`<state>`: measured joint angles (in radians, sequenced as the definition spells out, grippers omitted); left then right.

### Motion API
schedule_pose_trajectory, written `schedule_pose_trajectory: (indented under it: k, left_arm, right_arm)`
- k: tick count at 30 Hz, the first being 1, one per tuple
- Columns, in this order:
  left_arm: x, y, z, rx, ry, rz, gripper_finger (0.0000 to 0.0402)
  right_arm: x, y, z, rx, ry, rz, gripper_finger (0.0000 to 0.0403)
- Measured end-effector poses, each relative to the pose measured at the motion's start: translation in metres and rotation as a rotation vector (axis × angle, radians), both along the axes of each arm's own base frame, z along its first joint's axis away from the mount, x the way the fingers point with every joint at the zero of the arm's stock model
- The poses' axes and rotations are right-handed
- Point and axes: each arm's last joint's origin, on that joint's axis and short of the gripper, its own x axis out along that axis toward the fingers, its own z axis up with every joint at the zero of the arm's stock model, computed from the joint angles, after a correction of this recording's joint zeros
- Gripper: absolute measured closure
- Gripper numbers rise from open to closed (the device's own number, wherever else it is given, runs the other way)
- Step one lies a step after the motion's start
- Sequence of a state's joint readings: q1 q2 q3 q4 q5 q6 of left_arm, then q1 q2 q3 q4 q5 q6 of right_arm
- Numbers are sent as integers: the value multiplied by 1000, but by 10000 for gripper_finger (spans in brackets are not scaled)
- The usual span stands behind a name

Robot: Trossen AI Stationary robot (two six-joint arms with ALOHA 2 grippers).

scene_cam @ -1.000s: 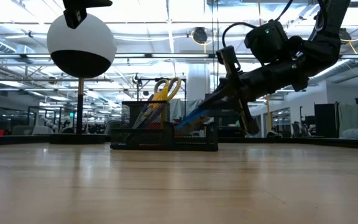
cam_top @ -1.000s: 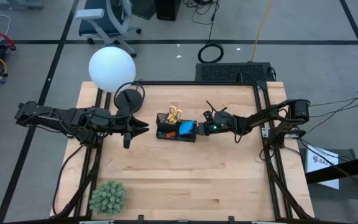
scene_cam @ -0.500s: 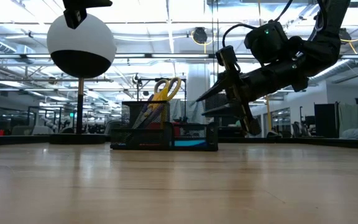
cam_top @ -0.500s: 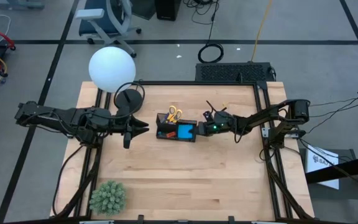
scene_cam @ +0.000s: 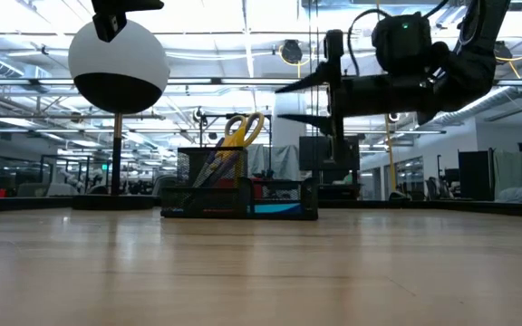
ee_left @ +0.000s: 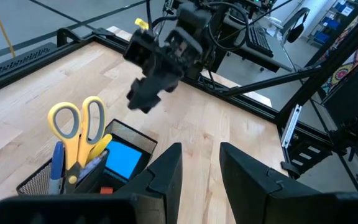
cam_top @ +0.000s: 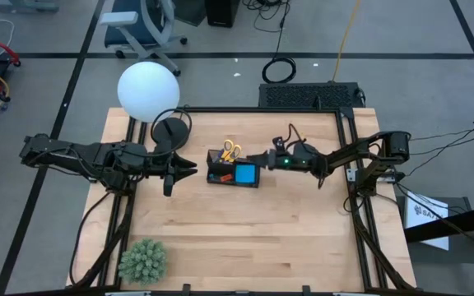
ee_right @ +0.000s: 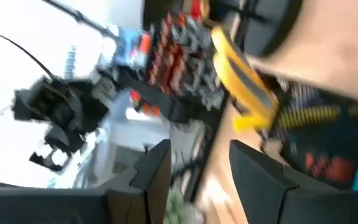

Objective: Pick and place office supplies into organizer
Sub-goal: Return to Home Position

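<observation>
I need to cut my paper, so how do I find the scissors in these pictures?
Look at the wooden table, and near its middle find the small black mesh organizer. The scissors stand in its taller section, handles up, beside the pens. Only they have two yellow ring handles sticking out of the top.

Your left arm [cam_top: 97,156] and right arm [cam_top: 348,154] are both matte black, built of chunky jointed segments. On the right one you see a small green light [scene_cam: 403,24] at the wrist and a thin black cable [scene_cam: 359,20] looping above it. The right gripper [scene_cam: 284,103] has slim dark fingers tapering to points.
</observation>
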<state>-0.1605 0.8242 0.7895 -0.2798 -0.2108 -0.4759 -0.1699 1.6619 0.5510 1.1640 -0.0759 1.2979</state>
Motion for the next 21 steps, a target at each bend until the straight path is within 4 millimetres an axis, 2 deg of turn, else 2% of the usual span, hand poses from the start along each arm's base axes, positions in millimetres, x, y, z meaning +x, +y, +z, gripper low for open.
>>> schedule_pose_trajectory:
  k: [4,9,17,21]
  left_arm:
    - [0,0,0,0,0,0,286]
    - [0,0,0,0,0,0,286]
    - [0,0,0,-2,0,0,286]
    - [1,0,2,-82,-24,24,286]
  right_arm:
    - [0,-1,7,-32,-69,-28,246]
    - [0,0,8,-70,-72,-23,244]
    - [0,0,6,7,-60,-20,247]
    - [0,2,11,-33,-112,-19,247]
